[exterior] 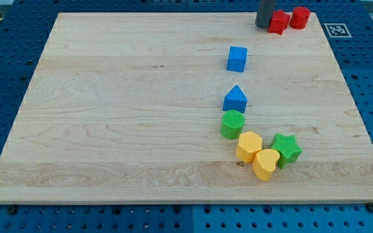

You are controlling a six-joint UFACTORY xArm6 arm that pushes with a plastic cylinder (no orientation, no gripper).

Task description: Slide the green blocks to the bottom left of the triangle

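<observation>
Tip: my tip [263, 26] sits at the view's top, touching the red star [278, 22]; no jaws, a bare rod.
Green cylinder [232, 124]: far below tip, touching blue triangle [235, 99].
Green star [286, 148]: lower right, against yellow blocks [258, 155].
Handling: likely light, rigid, slippery; push sides squarely.

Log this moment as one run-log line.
tip: top right, touching red star | green cylinder: under blue triangle, touching | green star: right of yellow blocks | step: greens untouched
</observation>
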